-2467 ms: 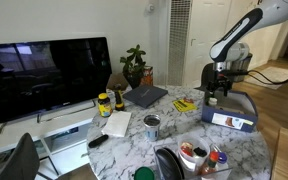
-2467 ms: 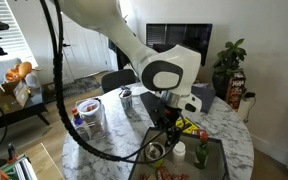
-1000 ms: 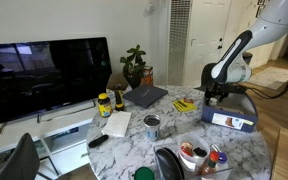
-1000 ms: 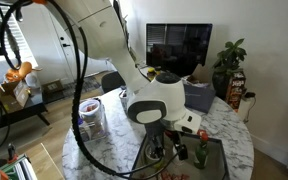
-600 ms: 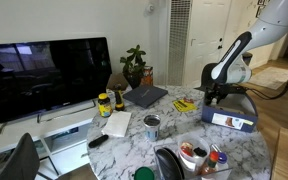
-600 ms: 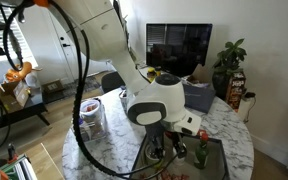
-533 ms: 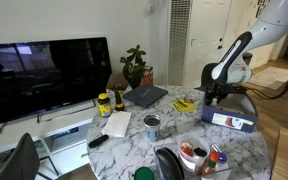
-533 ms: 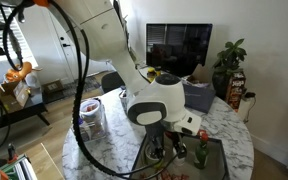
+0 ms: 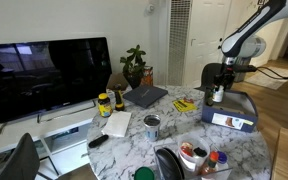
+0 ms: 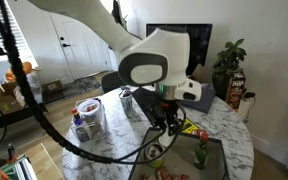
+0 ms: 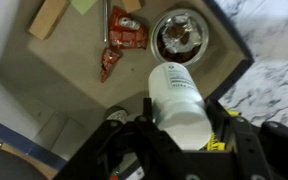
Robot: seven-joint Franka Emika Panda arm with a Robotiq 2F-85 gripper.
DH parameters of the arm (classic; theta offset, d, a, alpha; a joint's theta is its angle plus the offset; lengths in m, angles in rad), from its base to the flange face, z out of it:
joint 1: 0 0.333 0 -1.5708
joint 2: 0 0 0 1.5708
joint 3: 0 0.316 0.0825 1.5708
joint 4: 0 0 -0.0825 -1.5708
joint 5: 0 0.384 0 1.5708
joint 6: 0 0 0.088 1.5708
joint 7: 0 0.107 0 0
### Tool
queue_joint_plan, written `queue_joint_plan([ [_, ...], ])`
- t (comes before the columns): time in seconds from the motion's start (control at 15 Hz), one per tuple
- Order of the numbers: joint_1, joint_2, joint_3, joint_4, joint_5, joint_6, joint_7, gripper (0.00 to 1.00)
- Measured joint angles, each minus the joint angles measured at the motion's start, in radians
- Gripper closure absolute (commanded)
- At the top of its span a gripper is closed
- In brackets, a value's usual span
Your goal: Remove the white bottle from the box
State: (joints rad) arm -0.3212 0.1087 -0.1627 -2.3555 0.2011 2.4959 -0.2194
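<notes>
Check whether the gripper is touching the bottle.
Touching. The wrist view shows the gripper clamped against both sides of the bottle.

The white bottle looks like smooth plastic with a soft sheen. The box has a matt grey floor, like card. The table top is polished white stone with grey veins. The tin can is shiny metal. The television screen is glossy black.

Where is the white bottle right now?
In the wrist view, the white bottle is clamped in the tool, held above the box on the side nearest the round container that lies inside it.
</notes>
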Motion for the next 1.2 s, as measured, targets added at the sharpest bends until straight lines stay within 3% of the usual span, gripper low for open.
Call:
queue_joint_plan([
  [0.2, 0.056, -0.165, 0.022, -0.018, 0.029, -0.141, -0.070, 0.69],
  [0.53, 0.262, -0.278, 0.134, -0.108, 0.095, 0.027, -0.076, 0.69],
  [0.6, 0.305, -0.272, 0.163, -0.116, 0.093, 0.070, -0.074, 0.44],
  [0.73, 0.368, -0.236, 0.222, -0.117, 0.054, 0.159, -0.036, 0.44],
  [0.93, 0.388, -0.197, 0.242, -0.113, 0.037, 0.193, -0.020, 0.44],
  [1.0, 0.384, -0.194, 0.237, -0.110, 0.035, 0.193, -0.021, 0.69],
  [1.2, 0.384, -0.190, 0.230, -0.105, 0.052, 0.193, -0.020, 0.69],
])
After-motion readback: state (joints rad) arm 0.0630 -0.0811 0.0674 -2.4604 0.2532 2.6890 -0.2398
